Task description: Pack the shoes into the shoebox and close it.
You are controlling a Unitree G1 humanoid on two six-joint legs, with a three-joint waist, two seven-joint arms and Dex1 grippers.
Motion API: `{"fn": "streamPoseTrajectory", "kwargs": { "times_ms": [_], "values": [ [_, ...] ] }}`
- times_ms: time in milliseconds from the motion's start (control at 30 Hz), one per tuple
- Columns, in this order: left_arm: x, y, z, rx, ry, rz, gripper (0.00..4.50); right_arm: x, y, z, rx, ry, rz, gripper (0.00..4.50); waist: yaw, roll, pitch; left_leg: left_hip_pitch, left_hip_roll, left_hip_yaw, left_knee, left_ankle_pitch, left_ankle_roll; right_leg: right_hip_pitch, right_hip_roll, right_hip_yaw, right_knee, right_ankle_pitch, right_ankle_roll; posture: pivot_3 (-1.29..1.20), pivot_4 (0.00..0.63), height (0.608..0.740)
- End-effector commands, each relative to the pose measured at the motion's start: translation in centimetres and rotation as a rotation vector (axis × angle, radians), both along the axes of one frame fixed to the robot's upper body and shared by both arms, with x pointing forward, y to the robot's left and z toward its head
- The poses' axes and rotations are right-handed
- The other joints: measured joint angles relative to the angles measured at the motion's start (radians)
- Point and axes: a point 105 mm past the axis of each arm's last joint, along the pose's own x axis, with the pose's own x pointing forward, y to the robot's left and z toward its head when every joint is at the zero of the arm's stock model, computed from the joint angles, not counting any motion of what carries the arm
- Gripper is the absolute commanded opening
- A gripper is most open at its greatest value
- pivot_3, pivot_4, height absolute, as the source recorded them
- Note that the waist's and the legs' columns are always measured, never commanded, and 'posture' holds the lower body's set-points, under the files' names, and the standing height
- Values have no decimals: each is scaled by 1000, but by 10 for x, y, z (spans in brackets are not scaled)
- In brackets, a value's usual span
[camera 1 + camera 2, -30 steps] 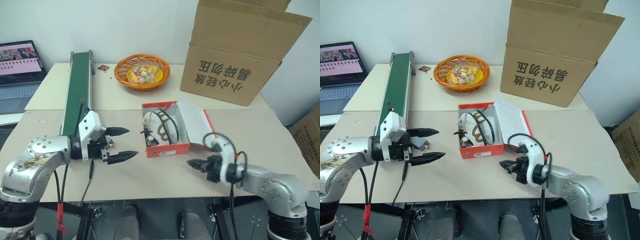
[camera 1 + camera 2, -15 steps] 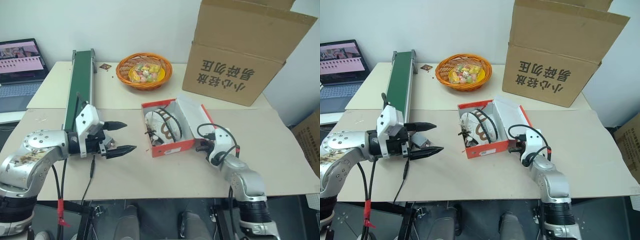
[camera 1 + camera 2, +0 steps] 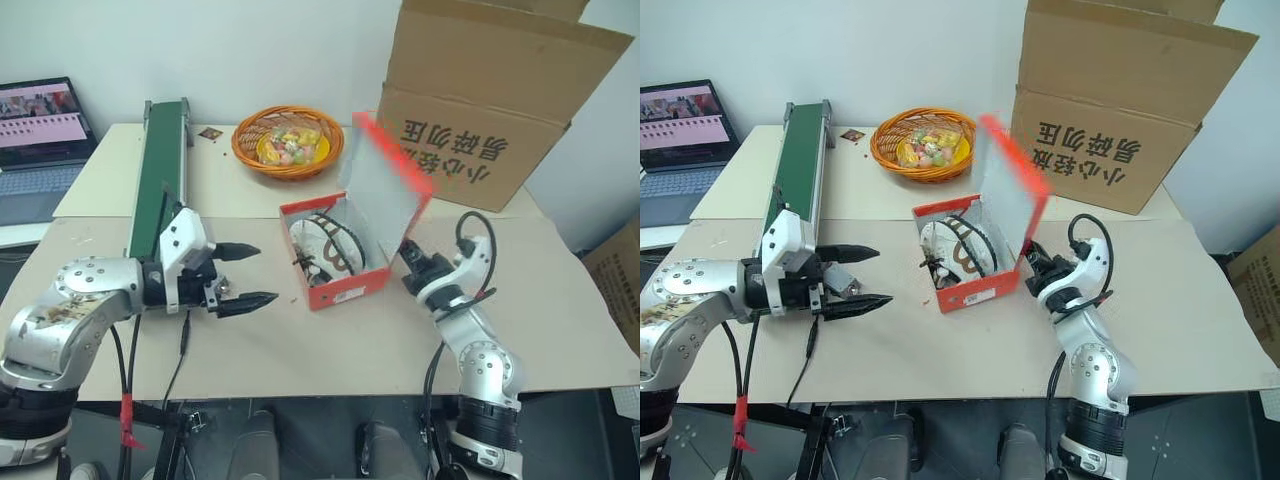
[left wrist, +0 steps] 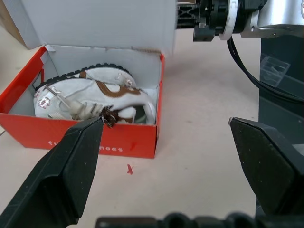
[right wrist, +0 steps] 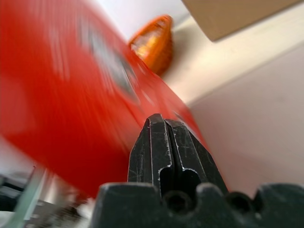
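Observation:
The red shoebox (image 3: 338,288) stands mid-table with the white, dark-laced shoes (image 3: 325,252) inside it. Its hinged lid (image 3: 388,182) is swung up to roughly upright, white inside facing the shoes, and it is motion-blurred. My right gripper (image 3: 412,263) is shut, empty, just right of the box. In the right wrist view its fingertips (image 5: 164,130) press against the lid's red outer face (image 5: 61,95). My left gripper (image 3: 262,274) hovers open left of the box, holding nothing. The left wrist view looks between its fingers (image 4: 71,175) at the shoes (image 4: 95,95).
A green conveyor (image 3: 160,170) runs along the left side. At the back stand an orange basket of sweets (image 3: 288,140) and a large brown carton (image 3: 480,110). A laptop (image 3: 40,130) sits far left. Bare table lies in front of the box.
My right gripper has risen and moved forward from near the box's front right corner to the box's right side. The lid has swung up from lying open. The left gripper stayed put.

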Motion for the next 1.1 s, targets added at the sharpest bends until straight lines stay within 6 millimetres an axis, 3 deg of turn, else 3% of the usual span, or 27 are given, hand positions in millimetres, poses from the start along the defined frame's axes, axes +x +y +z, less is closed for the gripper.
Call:
{"fn": "streamPoseTrajectory", "kwargs": {
  "times_ms": [33,267,367,467,533,667,833,933,1000,1100],
  "values": [
    [0,-2,8,0,-27,-12,4500,-3,0,14,-1,-59,10,33,0,0,0,0,0,0,0,0,0,0,0,0,0,0,0,0,150,728],
    [3,0,9,-3,-32,0,4500,-7,13,21,-76,-86,99,33,1,0,0,0,0,0,0,0,0,0,0,0,0,0,0,0,150,728],
    [3,0,10,-8,-34,5,4500,-13,37,30,-209,-131,216,33,1,0,0,0,0,0,0,0,0,0,0,0,0,0,0,0,150,728],
    [7,4,9,-30,-41,51,4500,-19,80,62,-352,-268,373,33,-4,1,1,0,0,0,0,0,0,0,0,0,1,0,0,0,150,728],
    [8,1,8,-57,-39,64,4500,-10,101,80,-427,-337,416,33,-13,1,1,0,0,0,0,0,0,0,1,2,1,2,-1,0,150,728],
    [3,-8,1,-71,-22,50,4500,15,132,94,-558,-406,477,33,-18,1,1,0,0,-1,1,0,0,0,2,1,2,2,-1,0,150,728],
    [2,-10,4,-85,-39,64,4500,40,156,52,-752,-347,573,33,-9,0,1,0,0,-1,3,0,0,0,2,0,1,2,-1,0,150,728],
    [-4,-13,5,-89,-38,62,4500,58,151,-4,-853,-200,598,33,-7,0,1,-1,0,-1,4,0,0,2,1,0,1,2,0,0,150,728],
    [-6,-13,4,-91,-38,72,4500,62,146,-29,-899,-132,625,33,-8,0,1,-1,0,-1,4,0,0,2,1,0,1,3,1,0,150,728],
    [-8,-14,8,-95,-48,81,4500,67,141,-43,-935,-88,643,33,-17,0,0,2,0,-1,5,0,0,2,2,0,3,4,3,0,150,728]
  ]
}}
